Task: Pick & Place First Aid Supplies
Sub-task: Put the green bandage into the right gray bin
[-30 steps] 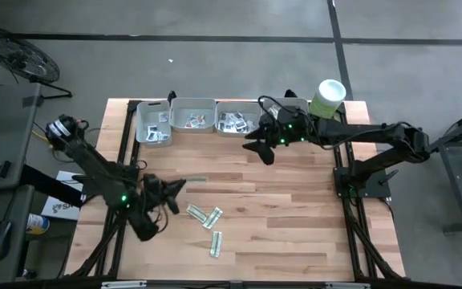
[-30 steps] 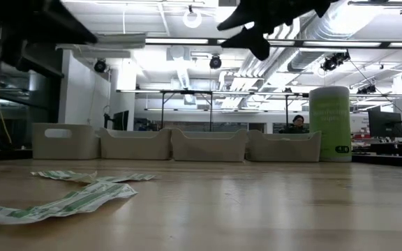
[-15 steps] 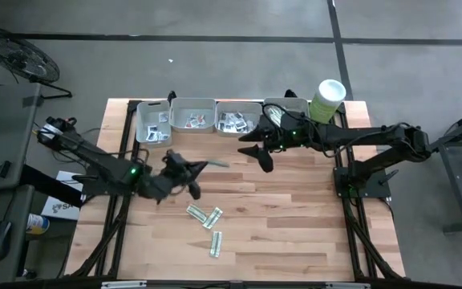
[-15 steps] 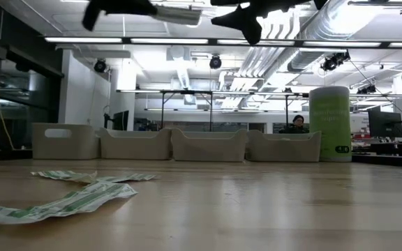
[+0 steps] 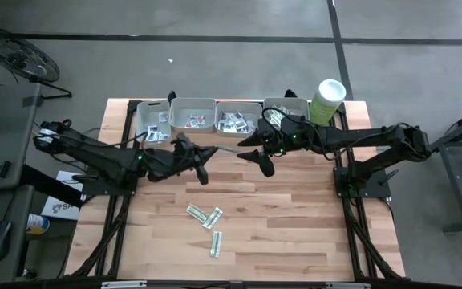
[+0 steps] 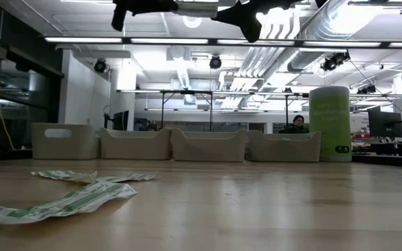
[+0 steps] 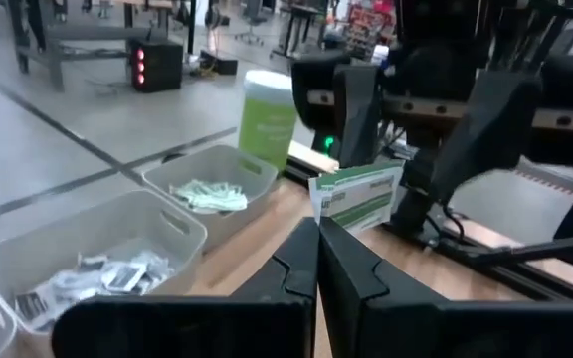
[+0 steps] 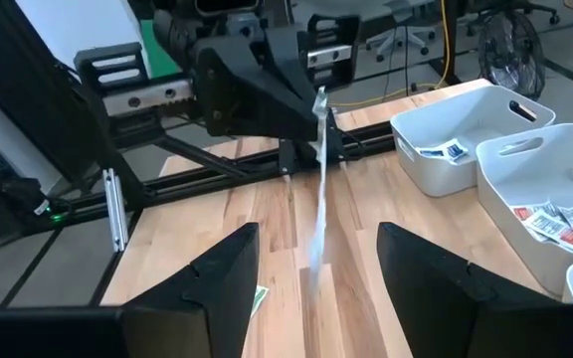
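Strip (image 5: 224,150) (pale green-white) points lengthwise toward right fingers (image 5: 257,157).

— What do we have carrying everything here?

— We see a wooden table (image 5: 295,217) of pale planks filling the middle of the high view.

— And along its upper edge?

— We count four grey trays (image 5: 192,114) in a row, side by side, and just right of them a pale green tub (image 5: 327,99) with a white lid, standing upright.

— Anything lower down?

— In the lower middle we find a few green-white strip sachets (image 5: 205,217) lying flat on the bare wood, close together, with one more strip (image 5: 216,244) just below them, well apart from the trays.
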Available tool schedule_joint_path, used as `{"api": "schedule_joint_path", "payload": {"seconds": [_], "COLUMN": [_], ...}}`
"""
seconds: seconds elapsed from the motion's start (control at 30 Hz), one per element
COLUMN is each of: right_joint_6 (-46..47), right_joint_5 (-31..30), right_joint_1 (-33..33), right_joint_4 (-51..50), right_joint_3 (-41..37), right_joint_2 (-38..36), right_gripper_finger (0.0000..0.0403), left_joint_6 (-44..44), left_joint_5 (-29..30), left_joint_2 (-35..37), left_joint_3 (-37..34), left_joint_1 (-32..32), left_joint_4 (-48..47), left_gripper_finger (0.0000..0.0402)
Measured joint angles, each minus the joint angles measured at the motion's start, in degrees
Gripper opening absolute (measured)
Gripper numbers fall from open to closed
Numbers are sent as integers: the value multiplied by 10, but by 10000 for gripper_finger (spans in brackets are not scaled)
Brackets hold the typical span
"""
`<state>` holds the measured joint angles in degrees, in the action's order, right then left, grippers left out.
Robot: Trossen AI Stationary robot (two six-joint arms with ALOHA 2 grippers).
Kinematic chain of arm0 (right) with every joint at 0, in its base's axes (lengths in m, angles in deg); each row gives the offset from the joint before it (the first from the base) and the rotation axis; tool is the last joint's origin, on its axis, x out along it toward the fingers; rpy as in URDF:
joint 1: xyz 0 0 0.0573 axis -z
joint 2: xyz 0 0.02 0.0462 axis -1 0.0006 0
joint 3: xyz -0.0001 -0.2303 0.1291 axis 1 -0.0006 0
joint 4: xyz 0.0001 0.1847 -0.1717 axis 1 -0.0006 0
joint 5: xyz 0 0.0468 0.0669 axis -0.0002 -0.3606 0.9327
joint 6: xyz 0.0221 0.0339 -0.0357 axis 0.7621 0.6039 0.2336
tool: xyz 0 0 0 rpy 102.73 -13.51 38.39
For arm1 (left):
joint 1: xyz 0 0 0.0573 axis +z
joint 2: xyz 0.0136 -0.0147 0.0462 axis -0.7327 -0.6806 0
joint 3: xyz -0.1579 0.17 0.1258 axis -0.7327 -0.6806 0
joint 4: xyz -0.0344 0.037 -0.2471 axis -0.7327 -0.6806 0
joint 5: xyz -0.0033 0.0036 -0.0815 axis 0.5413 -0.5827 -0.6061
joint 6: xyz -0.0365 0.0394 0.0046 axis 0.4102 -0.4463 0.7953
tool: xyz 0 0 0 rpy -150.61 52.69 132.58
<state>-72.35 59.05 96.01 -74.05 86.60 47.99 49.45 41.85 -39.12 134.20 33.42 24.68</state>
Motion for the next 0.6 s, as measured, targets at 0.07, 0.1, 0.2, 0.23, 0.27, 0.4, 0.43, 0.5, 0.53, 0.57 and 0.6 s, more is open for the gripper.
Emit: {"api": "schedule_joint_path", "payload": {"seconds": [0.07, 0.1, 0.2, 0.23, 0.27, 0.4, 0.43, 0.5, 0.53, 0.57, 0.6], "right_joint_6": [1, 2, 7, 8, 8, 8, 8, 8, 8, 8, 8], "right_joint_5": [0, 0, 0, -1, -1, -1, -1, -1, -1, -1, -1], "right_joint_1": [0, 0, 0, 0, 0, 0, 0, 0, 0, 0, 0], "right_joint_4": [0, 0, -1, -1, 0, -1, -2, -4, -4, -3, -3], "right_joint_3": [0, 0, 0, 0, 0, 0, 0, 0, 0, 0, 0], "right_joint_2": [0, 0, 0, 0, 0, 0, 0, 0, 0, 0, 0], "right_gripper_finger": [200, 200, 194, 189, 183, 140, 126, 97, 80, 64, 47], "left_joint_6": [-10, -15, -18, -18, -18, -18, -18, -18, -18, -18, -18], "left_joint_5": [-6, -11, -24, -27, -27, -27, -27, -27, -27, -27, -28], "left_joint_2": [0, 0, 0, 0, 0, 0, 0, 0, 0, 0, 0], "left_joint_3": [0, 0, 0, 0, 0, 0, 0, 0, 0, 0, 0], "left_joint_1": [5, 7, 11, 11, 11, 11, 11, 11, 11, 11, 11], "left_joint_4": [10, 14, 23, 25, 25, 27, 28, 29, 29, 29, 29], "left_gripper_finger": [0, 0, 0, 0, 0, 0, 0, 0, 0, 0, 0]}}
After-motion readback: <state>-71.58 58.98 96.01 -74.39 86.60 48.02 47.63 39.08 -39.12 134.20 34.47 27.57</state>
